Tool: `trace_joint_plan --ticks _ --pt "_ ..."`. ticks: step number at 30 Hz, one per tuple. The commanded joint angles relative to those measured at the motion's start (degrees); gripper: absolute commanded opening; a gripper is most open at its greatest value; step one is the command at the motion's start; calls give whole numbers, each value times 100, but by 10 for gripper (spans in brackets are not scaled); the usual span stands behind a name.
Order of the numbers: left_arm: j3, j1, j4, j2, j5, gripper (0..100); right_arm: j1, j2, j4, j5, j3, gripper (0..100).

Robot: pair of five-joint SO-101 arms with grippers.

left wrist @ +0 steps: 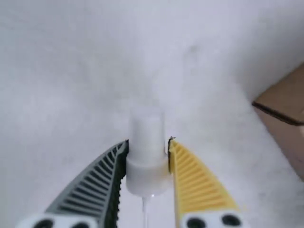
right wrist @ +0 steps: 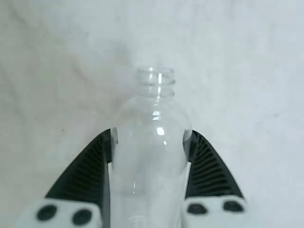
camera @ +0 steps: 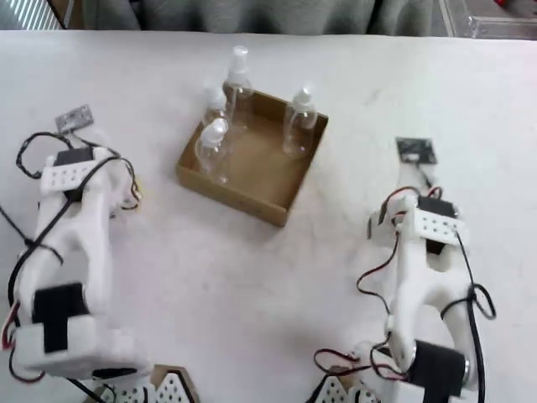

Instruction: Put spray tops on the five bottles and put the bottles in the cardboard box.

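Observation:
The cardboard box (camera: 252,172) sits at the table's middle back, its corner also at the edge of the left wrist view (left wrist: 285,114). Several clear bottles with white spray tops stand in it, one (camera: 300,117) at its right side, another (camera: 212,144) at its left, a tall one (camera: 238,84) at the back. My left gripper (left wrist: 147,141) is shut on a white spray top (left wrist: 147,156) with a thin dip tube, low over the cloth. My right gripper (right wrist: 151,134) is shut on a clear bottle (right wrist: 149,142) with a bare threaded neck (right wrist: 156,78).
The left arm (camera: 71,218) stands left of the box and the right arm (camera: 419,252) to its right, both over a white cloth (camera: 252,277). Bare cloth lies between the arms in front of the box. Loose cables hang off each arm.

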Motion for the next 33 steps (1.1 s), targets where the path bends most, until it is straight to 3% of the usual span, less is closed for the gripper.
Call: trace_joint_plan --ticks 1,8,15,18,26,28,33 --pt "-343 31 448 -1613 -334 20 57 -840 426 44 -853 17" --pt "-352 31 484 -3363 -484 20 -919 -1947 -75 44 -914 16" --pt "-352 40 -149 -5015 -475 21 -2387 -3266 -787 -290 -809 15" --pt "-352 40 -686 -5578 -448 21 -3002 -3785 -1516 -651 -466 15" --pt "-360 66 -2453 -6273 -431 21 -4215 -4971 -3978 -651 932 15" --pt "-571 321 -2602 -6264 -431 21 -4514 -5305 -4365 -651 1336 15" --pt "-1591 1429 -2101 -6255 -431 21 -5226 -6149 -4857 -642 2382 15"
